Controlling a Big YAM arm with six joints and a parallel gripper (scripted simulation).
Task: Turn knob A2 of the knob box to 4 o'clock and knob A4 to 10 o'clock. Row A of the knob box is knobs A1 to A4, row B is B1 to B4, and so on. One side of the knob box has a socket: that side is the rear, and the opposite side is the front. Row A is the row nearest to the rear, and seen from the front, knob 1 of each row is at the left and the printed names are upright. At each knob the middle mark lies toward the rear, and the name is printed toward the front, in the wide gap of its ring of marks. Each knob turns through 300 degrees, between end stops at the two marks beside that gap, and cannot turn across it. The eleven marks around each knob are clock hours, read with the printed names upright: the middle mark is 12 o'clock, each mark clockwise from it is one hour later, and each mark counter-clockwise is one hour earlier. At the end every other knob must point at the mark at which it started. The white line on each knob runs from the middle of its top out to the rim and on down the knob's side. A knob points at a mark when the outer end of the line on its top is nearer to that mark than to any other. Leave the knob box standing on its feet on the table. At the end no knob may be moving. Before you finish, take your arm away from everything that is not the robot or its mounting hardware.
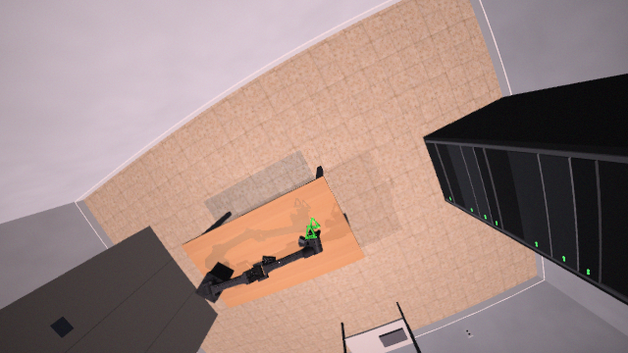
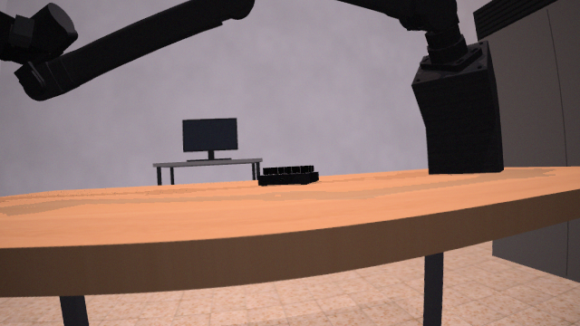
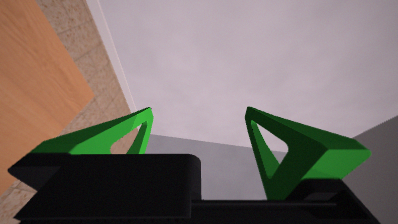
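Note:
The knob box [image 2: 288, 179] is a small, low black box standing on the table at the middle of the exterior view, seen from the side. Several black knobs [image 2: 288, 170] stick up from its top. Their lines, marks and names cannot be read. In the top view the box cannot be told apart from the dark arm above the table. The wrist view does not show it. My gripper [image 1: 315, 223] [image 3: 199, 112] has green fingers, spread wide apart with nothing between them. It is raised at the far end of the arm, away from the box, and faces the wall in the wrist view.
The wooden table [image 1: 289, 216] [image 2: 181, 226] [image 3: 30, 75] carries the arm's black base [image 2: 462, 118] at one end. The arm [image 1: 289, 260] [image 2: 145, 43] stretches high over the table. A monitor [image 2: 209, 135] on another table, a grey cabinet [image 1: 108, 289] and black racks [image 1: 540, 191] stand off the table.

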